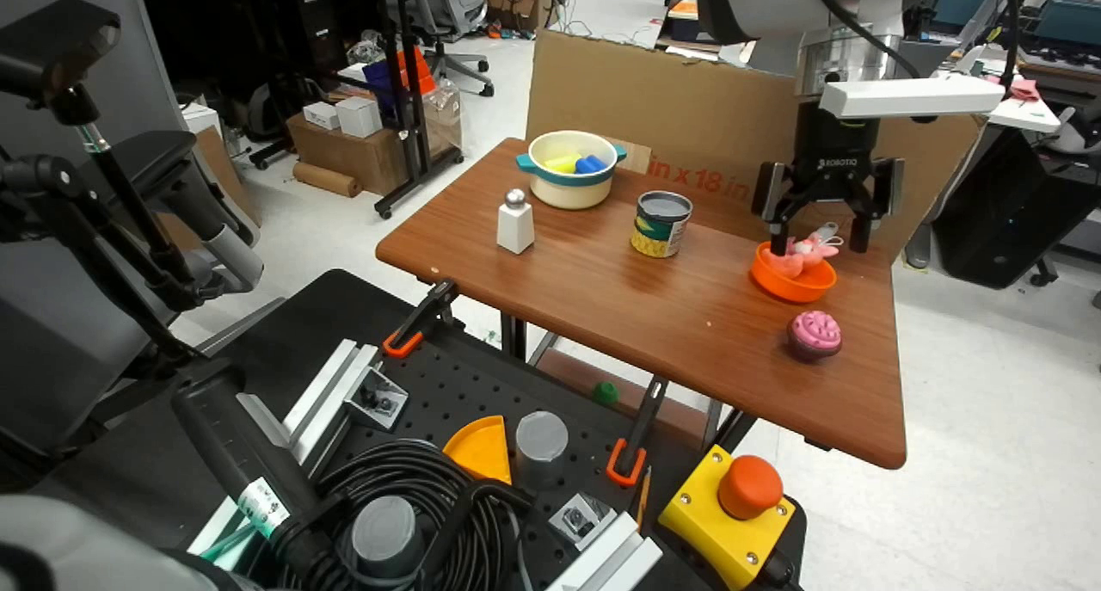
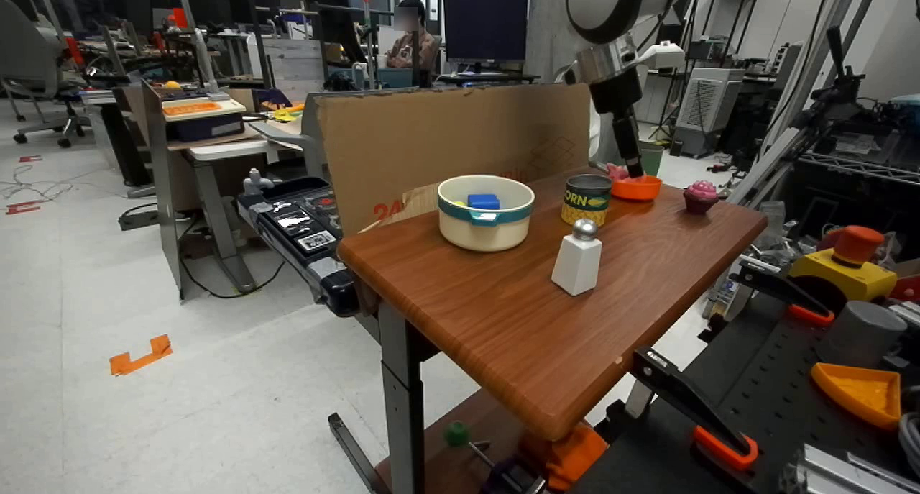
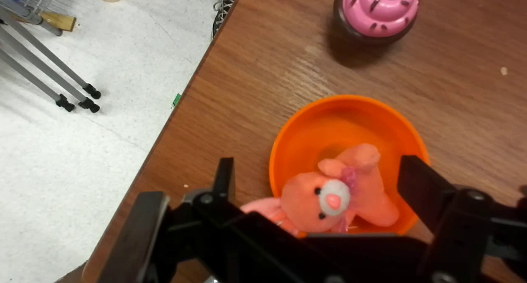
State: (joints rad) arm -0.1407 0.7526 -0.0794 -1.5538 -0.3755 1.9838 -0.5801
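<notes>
My gripper stands open, its fingers wide apart on either side of a pink plush toy. That toy has a white muzzle and lies on its back or side in a shallow orange bowl, its ears over the rim. In an exterior view the gripper points down at the bowl, with the toy beneath and between the fingertips. Whether a finger touches toy or bowl I cannot tell. The bowl's near part is hidden by the gripper in the wrist view.
Close to the bowl sits a pink-topped cupcake. Further along the table stand a corn can, a white shaker and a cream pot holding yellow and blue pieces. A cardboard panel rises behind the table's back edge.
</notes>
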